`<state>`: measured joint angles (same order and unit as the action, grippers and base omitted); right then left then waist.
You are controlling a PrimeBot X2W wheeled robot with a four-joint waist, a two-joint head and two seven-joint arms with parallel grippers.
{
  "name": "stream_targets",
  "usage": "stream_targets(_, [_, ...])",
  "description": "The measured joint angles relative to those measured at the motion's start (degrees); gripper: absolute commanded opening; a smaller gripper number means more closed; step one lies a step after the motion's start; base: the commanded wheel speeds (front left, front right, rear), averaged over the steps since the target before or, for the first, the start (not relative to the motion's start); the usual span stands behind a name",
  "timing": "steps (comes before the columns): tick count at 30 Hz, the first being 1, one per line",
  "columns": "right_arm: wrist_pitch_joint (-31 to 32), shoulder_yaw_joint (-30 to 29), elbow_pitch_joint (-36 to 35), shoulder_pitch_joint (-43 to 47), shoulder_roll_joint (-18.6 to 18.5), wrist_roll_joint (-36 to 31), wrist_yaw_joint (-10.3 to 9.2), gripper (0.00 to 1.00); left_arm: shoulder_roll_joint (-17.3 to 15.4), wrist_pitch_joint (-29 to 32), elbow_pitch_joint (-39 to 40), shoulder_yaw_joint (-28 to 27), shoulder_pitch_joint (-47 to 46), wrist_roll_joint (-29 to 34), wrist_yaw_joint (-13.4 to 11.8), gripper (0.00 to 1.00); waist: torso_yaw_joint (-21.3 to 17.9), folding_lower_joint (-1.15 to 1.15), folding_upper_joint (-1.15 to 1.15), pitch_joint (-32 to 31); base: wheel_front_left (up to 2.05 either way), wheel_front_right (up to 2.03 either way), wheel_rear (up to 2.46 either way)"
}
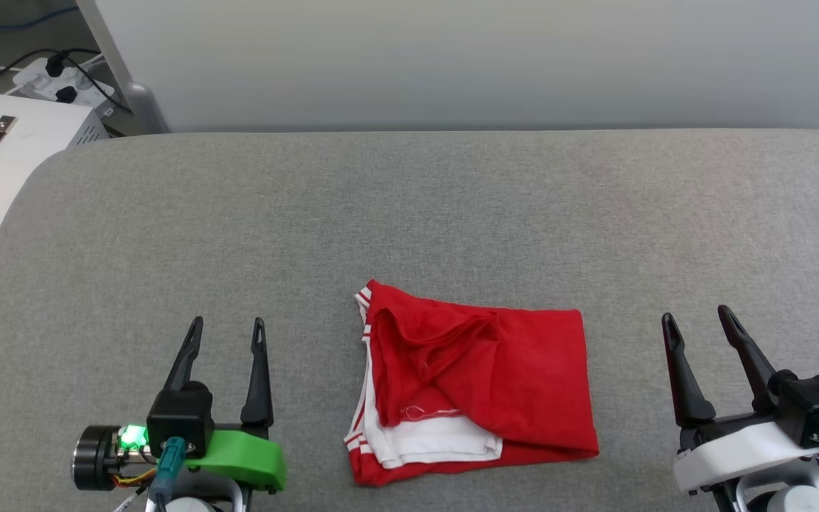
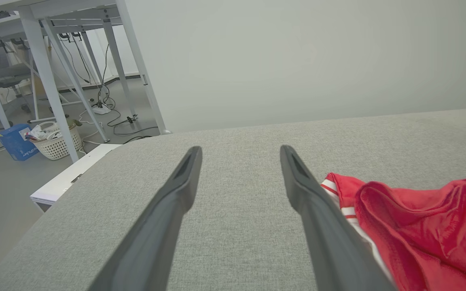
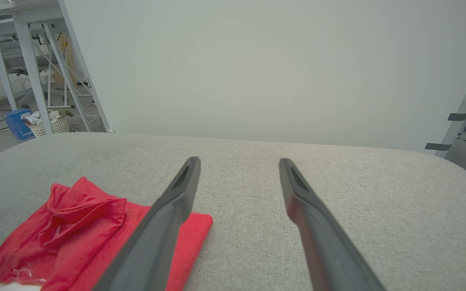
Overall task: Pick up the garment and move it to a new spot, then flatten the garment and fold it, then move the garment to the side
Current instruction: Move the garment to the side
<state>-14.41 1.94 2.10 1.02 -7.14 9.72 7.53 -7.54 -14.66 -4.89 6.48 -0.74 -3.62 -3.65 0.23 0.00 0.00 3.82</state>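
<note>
Red white-sleeved jersey T-shirt (image 1: 473,384) lies loosely folded at near edge of grey padded table (image 1: 409,213); left pincer (image 1: 229,324) and right pincer (image 1: 695,314) spread, empty; sideways move probably remains.

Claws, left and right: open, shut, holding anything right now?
Left claw: open, empty, left of the folded red fabric T-shirt with white trim.
Right claw: open, empty, right of it.
</note>
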Motion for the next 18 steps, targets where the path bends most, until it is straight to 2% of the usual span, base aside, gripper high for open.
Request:
stream_targets(7, [0.0, 0.0, -1.1, -1.6, -1.6, -1.2, 0.0, 1.0, 0.0, 0.0, -0.2, -0.1, 0.0, -0.1, 0.4, 1.0, 0.3, 0.0, 0.0, 0.0, 0.0, 0.0, 0.0])
stream_targets(11, [2.0, 0.5, -2.4, -7.3, -5.3, -0.8, 0.0, 1.0, 0.1, 0.0, -0.3, -0.1, 0.0, -0.2, 0.4, 1.0, 0.8, 0.0, 0.0, 0.5, 0.0, 0.0, 0.0])
stream_targets(14, [10.9, 4.4, -1.7, -11.5, -10.0, 2.7, 0.0, 1.0, 0.1, 0.0, -0.3, 0.0, -0.1, -0.2, 0.5, 1.0, 1.2, 0.0, 0.0, 1.0, 0.0, 0.0, 0.0])
stream_targets(18, [26.4, 9.8, -1.1, -15.1, -15.5, 12.9, 0.0, 1.0, 0.3, 0.0, -0.5, 0.1, -0.3, -0.4, 0.9, 1.0, 2.0, 0.0, 0.0, 1.8, 0.0, 0.0, 0.0])
